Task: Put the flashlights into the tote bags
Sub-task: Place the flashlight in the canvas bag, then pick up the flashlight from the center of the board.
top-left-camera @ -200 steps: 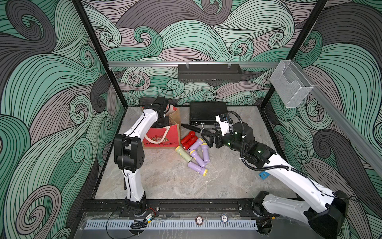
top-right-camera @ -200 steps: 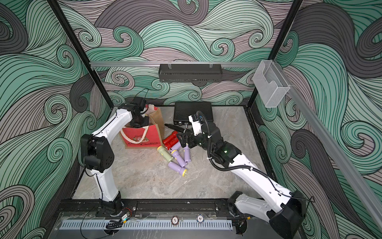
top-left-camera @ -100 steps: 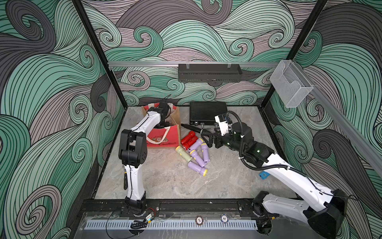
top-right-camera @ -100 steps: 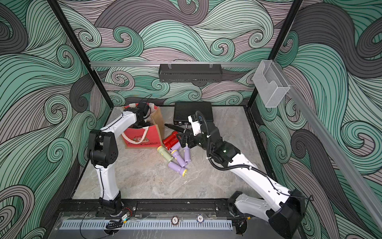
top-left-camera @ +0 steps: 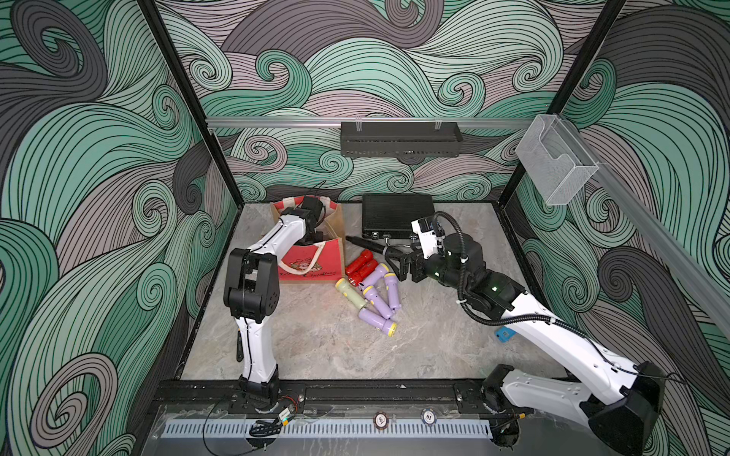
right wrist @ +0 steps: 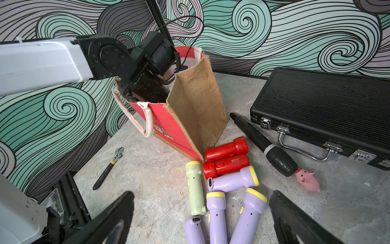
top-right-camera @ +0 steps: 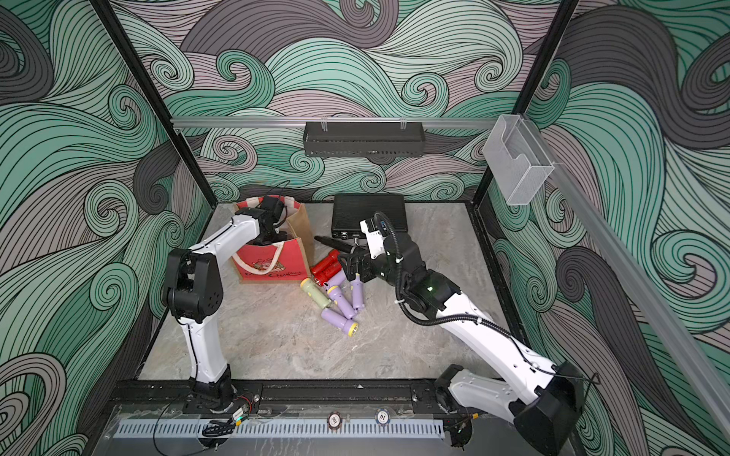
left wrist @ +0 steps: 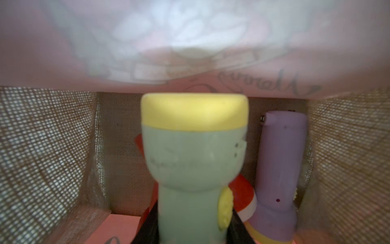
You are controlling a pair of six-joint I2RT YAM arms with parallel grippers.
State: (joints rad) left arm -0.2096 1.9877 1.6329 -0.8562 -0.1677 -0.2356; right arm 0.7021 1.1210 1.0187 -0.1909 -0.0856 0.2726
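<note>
The tote bag (top-left-camera: 312, 264) (top-right-camera: 276, 264) (right wrist: 190, 109) stands open at the back left, red front, brown sides. My left gripper (left wrist: 190, 228) is down inside it, shut on a pale green flashlight (left wrist: 194, 158) with a yellow head. A lilac flashlight (left wrist: 280, 164) and a red one (left wrist: 242, 198) lie in the bag beside it. On the table next to the bag lie two red flashlights (right wrist: 226, 147), a pale green one (right wrist: 195, 188) and several lilac ones (right wrist: 234, 179). My right gripper (top-left-camera: 399, 266) (right wrist: 202, 213) hangs open high above the table beside this pile, empty.
A flat black case (top-left-camera: 397, 215) lies at the back, with a black microphone-like stick (right wrist: 263, 143) and a pink pig figure (right wrist: 307, 179) in front of it. A small wrench (right wrist: 107, 169) lies left of the bag. A blue scrap (top-left-camera: 505, 334) sits under my right arm.
My left gripper has sunk deeper into the bag, still holding the green flashlight. The right arm has barely moved.
</note>
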